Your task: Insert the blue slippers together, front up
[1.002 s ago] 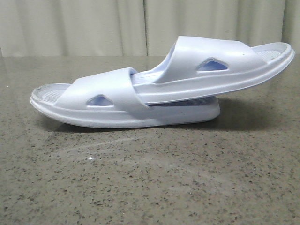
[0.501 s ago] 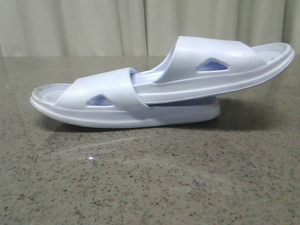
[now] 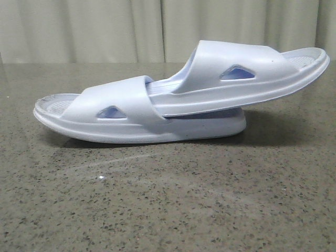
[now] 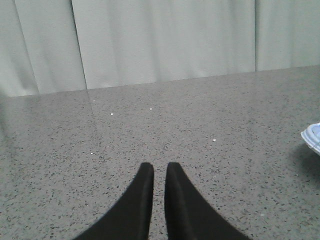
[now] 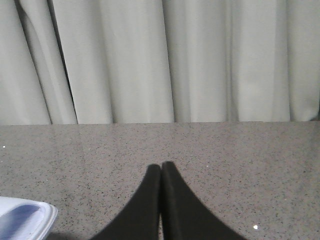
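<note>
Two pale blue-white slippers lie nested on the speckled stone table in the front view. The lower slipper (image 3: 118,105) lies flat on its sole. The upper slipper (image 3: 247,68) is pushed under the lower one's strap and tilts up to the right. One slipper end shows at the edge of the left wrist view (image 4: 312,137) and one in the right wrist view (image 5: 22,220). My left gripper (image 4: 159,167) is shut but for a thin gap, empty, above bare table away from the slippers. My right gripper (image 5: 161,165) is shut and empty, also apart from them. Neither gripper shows in the front view.
The grey speckled table (image 3: 168,199) runs back to a pale pleated curtain (image 3: 105,31), which also shows in the right wrist view (image 5: 150,60).
</note>
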Controlling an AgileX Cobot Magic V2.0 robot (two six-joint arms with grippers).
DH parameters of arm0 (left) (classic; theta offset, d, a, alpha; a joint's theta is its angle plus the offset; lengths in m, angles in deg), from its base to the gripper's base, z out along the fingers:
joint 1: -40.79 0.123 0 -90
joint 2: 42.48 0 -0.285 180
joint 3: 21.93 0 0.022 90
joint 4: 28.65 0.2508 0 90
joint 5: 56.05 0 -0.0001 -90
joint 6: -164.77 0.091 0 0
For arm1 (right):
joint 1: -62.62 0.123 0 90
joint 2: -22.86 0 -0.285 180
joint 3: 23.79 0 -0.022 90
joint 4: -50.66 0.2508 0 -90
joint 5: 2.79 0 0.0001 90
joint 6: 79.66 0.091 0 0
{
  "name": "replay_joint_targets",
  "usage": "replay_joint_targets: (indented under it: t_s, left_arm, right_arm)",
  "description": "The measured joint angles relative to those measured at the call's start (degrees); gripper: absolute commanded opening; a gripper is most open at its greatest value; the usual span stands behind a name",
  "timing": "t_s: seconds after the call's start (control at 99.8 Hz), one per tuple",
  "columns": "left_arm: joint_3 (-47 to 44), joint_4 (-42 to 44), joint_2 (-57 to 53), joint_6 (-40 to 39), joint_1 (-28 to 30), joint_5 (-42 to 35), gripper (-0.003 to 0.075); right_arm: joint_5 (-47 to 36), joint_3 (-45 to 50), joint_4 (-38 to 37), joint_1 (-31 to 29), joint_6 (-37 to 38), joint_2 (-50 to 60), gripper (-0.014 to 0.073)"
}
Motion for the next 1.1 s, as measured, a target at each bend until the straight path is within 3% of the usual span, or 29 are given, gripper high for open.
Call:
replay_joint_targets:
  t_s: [0.882,0.972,1.102]
  left_arm:
    - [0.00,0.00,0.00,0.00,0.00,0.00,0.0016]
    - [0.00,0.00,0.00,0.00,0.00,0.00,0.0016]
    - [0.00,0.00,0.00,0.00,0.00,0.00,0.0016]
  right_arm:
    - [0.00,2.70,-2.00,1.18,0.14,0.00,-0.0107]
    - [-0.12,5.20,-7.02,1.18,4.94,0.11,-0.0107]
    - [-1.89,10.20,-19.77,1.22,20.14,1.74,-0.0107]
